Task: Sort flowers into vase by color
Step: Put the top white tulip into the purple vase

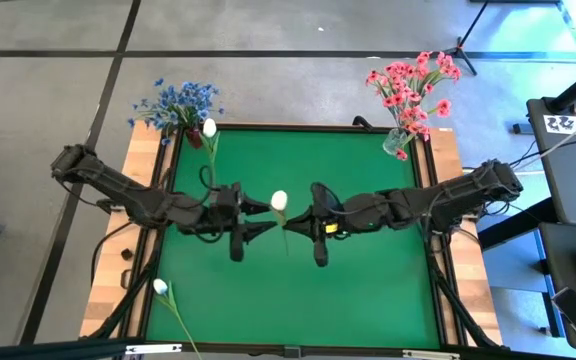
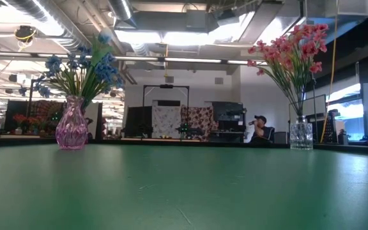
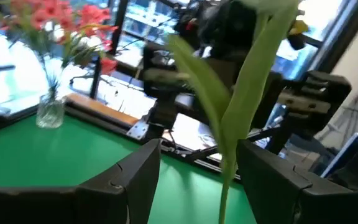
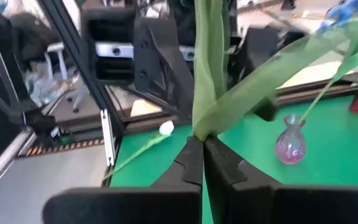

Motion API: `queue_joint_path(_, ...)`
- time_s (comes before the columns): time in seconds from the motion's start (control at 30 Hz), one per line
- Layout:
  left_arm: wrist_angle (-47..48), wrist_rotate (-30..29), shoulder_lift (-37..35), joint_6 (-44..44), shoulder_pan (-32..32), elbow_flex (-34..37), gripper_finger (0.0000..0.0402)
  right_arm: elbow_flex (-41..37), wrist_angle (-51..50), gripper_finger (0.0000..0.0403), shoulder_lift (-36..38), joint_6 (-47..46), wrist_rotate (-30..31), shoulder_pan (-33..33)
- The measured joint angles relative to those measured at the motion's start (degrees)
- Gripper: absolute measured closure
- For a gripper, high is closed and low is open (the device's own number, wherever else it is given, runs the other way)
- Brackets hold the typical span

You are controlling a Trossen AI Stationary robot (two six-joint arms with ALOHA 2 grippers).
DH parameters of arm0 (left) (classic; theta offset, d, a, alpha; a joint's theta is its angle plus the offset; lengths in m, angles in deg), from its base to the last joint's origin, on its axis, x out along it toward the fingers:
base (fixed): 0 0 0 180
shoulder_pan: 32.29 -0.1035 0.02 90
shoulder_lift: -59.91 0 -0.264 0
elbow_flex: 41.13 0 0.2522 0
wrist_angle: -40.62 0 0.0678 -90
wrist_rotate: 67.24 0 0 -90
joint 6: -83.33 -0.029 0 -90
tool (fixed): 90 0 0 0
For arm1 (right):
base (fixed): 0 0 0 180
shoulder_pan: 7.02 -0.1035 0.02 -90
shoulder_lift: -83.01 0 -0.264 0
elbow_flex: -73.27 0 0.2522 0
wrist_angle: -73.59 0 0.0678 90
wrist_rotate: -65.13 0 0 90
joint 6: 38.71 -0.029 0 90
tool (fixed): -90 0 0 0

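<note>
My right gripper (image 4: 202, 146) is shut on a white-budded flower (image 1: 279, 201) at the middle of the green table (image 1: 368, 290), held in the air. My left gripper (image 3: 201, 168) faces it from the left, open. Its fingers stand on either side of the flower's stem (image 3: 229, 155), and I see no touch. Blue flowers (image 2: 82, 67) stand in a dark red vase (image 2: 72, 131) at the far left corner. Pink flowers (image 2: 296, 51) stand in a clear vase (image 2: 301, 135) at the far right. Of two more white flowers, one stands in a pink glass vase far left (image 1: 209, 128) and one lies flat on the table near left (image 1: 160, 287). My right gripper pinches the flower's green stem (image 4: 205, 124) between its two fingers, just where the long leaves branch off. The fingers come in about level from the table's right and lie across the stem. The flower stands upright, bud up, lifted clear of the table.
The vases with the blue and pink flowers stand at the far corners, just at the green mat's edge. The wooden table frame (image 1: 138, 250) borders the mat. Beyond the table the low view shows a room with a seated person (image 2: 259, 128) far off.
</note>
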Motion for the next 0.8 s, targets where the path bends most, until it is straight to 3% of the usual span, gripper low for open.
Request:
queue_joint_path(0.13,-4.47,3.44,2.15,-3.19,-1.62,0.11,0.0194,0.0,-0.44,0.0402,-1.97,0.66,-1.58,0.92)
queue_joint_path(0.5,-4.78,3.3,2.01,-1.91,-4.08,0.04,0.0212,-0.02,-0.34,0.0402,-2.82,1.14,0.76,0.85)
queue_joint_path(0.63,-4.79,3.48,1.98,-1.45,-4.18,0.04,0.0264,-0.02,-0.3,0.0383,-2.82,1.12,0.85,0.85)
queue_joint_path(0.8,-4.62,3.23,1.66,-1.72,-4.2,0.04,0.0372,-0.02,-0.21,0.0315,-2.82,2.3,4.26,0.72)
